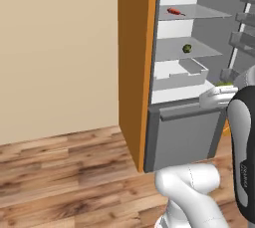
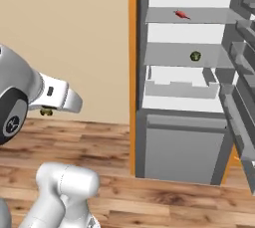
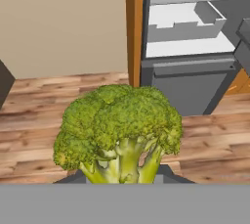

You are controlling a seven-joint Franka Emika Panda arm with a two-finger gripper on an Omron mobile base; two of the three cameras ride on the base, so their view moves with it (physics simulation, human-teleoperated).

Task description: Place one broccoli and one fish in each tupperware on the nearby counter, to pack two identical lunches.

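Wooden floor; open fridge

Bumpy matt broccoli; grained wood floor; smooth grey fridge

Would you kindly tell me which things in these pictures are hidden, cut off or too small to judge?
- Pincer fingertips: in the hand view the broccoli covers them, so the contact itself is hidden.
- Small dark green item on the middle fridge shelf: too small to identify in either base view.
- Red item on the upper shelf: too small to name.
- Fridge door racks: cut off by the right edge.
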